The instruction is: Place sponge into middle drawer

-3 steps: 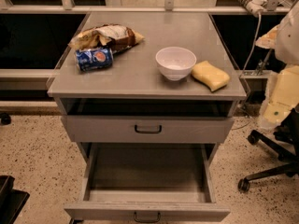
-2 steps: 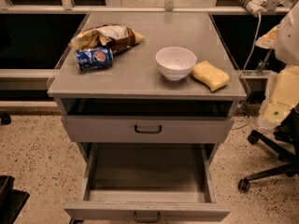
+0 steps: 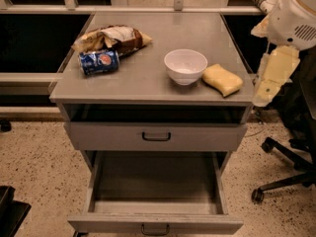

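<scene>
The pale-yellow sponge (image 3: 223,79) lies on the grey cabinet top (image 3: 148,78) near its right front corner, just right of the white bowl (image 3: 185,65). The middle drawer (image 3: 155,224) is pulled out wide below, and its inside (image 3: 155,181) shows nothing in it. The like drawer above it (image 3: 155,136) is shut. My yellowish gripper (image 3: 269,80) hangs off the table's right edge, to the right of the sponge and apart from it, holding nothing that I can see.
A blue soda can (image 3: 98,62) lies on its side at the left, with a crumpled chip bag (image 3: 113,37) behind it. An office chair base (image 3: 286,177) stands on the floor to the right. A dark object (image 3: 10,214) sits at the lower left.
My arm and gripper have moved left and slightly up, closer to the table's right edge. The sponge, bowl and drawers have not moved.
</scene>
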You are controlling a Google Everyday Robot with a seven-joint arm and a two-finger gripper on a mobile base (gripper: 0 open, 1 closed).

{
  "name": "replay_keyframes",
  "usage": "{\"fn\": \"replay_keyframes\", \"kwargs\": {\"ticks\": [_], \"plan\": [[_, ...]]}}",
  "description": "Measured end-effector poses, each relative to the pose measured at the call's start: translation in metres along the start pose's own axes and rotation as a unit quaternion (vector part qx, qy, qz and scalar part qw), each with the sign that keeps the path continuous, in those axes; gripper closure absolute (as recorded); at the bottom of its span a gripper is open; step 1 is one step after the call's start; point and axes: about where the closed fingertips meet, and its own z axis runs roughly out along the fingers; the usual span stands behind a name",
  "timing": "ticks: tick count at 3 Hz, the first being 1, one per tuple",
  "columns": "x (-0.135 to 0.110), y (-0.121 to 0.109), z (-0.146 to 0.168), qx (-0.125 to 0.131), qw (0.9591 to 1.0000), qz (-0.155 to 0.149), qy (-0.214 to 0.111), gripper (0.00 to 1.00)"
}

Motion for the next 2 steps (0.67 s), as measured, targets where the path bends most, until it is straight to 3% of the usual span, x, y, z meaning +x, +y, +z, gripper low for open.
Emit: {"fn": "replay_keyframes", "kwargs": {"ticks": [1,2], "plan": [[-0.004,-0.050,0.039,-0.020,0.9996,0.010,-0.018,0.00],[0.005,-0.074,0.086,-0.044,0.9974,0.049,-0.030,0.00]]}}
